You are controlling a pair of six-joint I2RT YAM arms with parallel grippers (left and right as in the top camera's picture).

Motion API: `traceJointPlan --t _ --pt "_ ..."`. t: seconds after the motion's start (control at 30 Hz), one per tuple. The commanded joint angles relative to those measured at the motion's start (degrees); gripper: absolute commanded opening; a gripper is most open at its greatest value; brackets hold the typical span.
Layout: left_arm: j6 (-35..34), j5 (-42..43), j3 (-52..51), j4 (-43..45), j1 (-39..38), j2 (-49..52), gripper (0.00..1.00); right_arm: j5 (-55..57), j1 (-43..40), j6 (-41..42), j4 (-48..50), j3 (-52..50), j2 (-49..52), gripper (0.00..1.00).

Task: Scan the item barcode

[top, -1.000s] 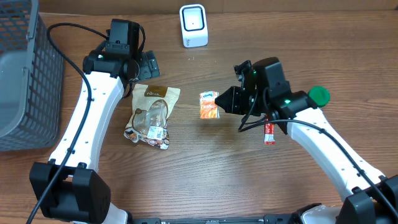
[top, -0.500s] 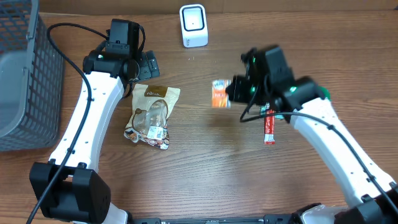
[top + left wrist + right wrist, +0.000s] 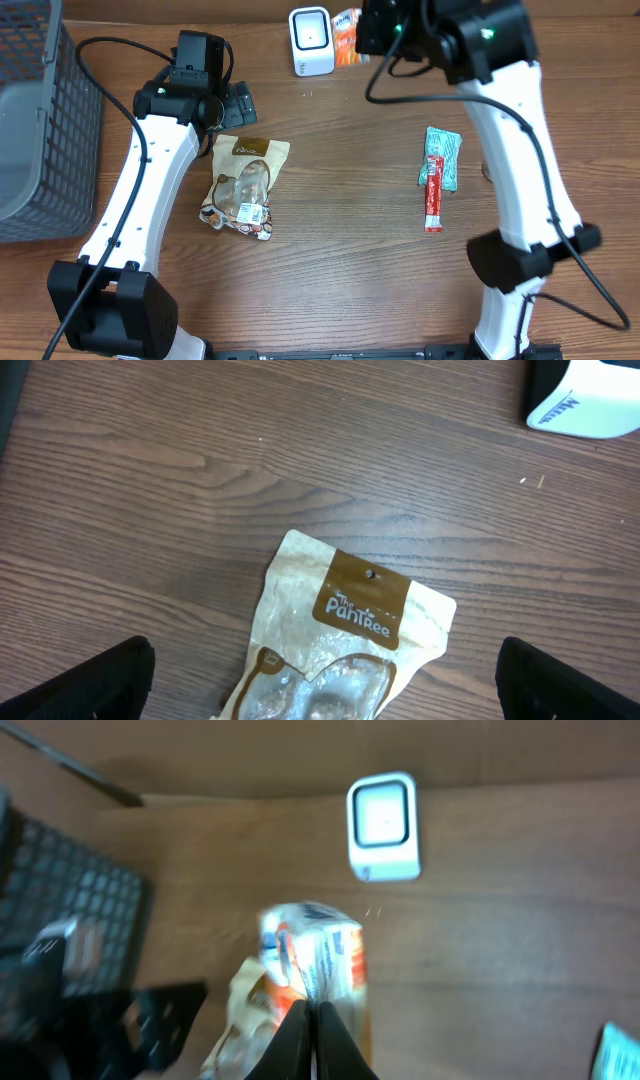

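Nearest your side of the table, a red stick sachet and a teal packet lay side by side right of centre, and a snack pouch lay left of centre. Just beyond the pouch, your left gripper hung with its fingers spread wide, holding nothing. At the far edge, your right gripper had its fingers pinched on one end of the orange-and-white packet, held in the air just right of the white scanner. No barcode showed in any view. You probably needed to turn the packet until its printed code faced the scanner window, hold it steady there, and keep your fingertips off the code.
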Motion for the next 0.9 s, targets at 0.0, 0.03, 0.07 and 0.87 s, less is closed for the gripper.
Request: traceJointPlan --t 0.0,0.03,0.07,0.87 --pt "-0.37 -0.37 0.76 0.07 0.26 -0.07 1.00 5.25 0.20 -3.82 2.69 2.14 4.07 0.04" --pt "-0.37 -0.37 0.76 0.04 0.26 -0.07 1.00 5.51 0.26 -4.90 4.17 2.14 5.01 0.04" --pt "-0.37 -0.37 0.76 0.07 0.24 -0.07 1.00 6.14 0.46 -5.64 5.64 2.14 6.01 0.04" --pt "-0.37 -0.37 0.76 0.07 0.24 -0.07 1.00 12.57 -7.91 -3.69 -5.42 -0.20 17.88 0.41"
